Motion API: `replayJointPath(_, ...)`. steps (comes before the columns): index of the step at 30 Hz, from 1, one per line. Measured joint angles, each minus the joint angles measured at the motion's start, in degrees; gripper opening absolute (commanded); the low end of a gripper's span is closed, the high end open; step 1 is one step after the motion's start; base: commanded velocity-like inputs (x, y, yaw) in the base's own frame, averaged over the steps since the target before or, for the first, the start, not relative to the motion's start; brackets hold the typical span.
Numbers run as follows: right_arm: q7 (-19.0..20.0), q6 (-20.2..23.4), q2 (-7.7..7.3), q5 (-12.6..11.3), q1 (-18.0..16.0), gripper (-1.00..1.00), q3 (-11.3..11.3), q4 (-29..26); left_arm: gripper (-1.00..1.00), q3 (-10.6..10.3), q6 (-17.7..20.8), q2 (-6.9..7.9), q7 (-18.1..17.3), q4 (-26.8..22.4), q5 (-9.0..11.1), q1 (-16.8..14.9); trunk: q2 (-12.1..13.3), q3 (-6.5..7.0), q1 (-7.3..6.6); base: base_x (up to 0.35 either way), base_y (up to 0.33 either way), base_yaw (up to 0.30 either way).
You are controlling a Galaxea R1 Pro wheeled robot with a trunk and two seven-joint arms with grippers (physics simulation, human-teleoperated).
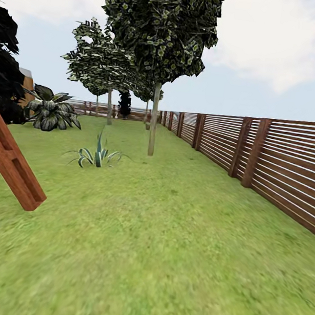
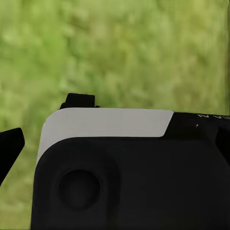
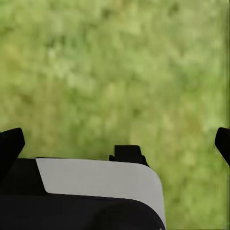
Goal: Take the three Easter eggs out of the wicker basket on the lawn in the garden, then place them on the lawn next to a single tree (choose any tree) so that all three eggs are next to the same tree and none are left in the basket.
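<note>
The lawn [image 1: 165, 257] of mottled green grass stretches ahead in the head view. A tree [image 1: 153, 127] with a slim pale trunk and a dark green leafy crown stands mid-distance, a little left of centre. The Easter eggs and the wicker basket are out of view. In the left wrist view my left gripper [image 2: 115, 143] hangs over blurred grass, one dark fingertip [image 2: 10, 146] far out at the frame's edge. My right gripper [image 3: 115, 141] is open over grass, its fingertips [image 3: 9, 143] wide apart and nothing between them.
A slatted brown wooden fence [image 1: 275, 162] runs along the right. A slanted red-brown wooden beam [image 1: 9, 159] juts in at the left. A spiky plant [image 1: 97, 156] and a broad-leaved plant [image 1: 52, 110] grow left of the tree, with another tree [image 1: 109, 107] farther back.
</note>
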Motion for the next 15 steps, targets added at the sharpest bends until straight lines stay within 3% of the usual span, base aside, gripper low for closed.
replayJointPath(15,0.00,0.00,0.02,0.00,0.00,1.00,0.00,0.00,1.00,0.00,0.00,0.00,0.05,0.00,-0.01,0.00,0.00,0.00,0.00,0.312,-0.103,0.000)
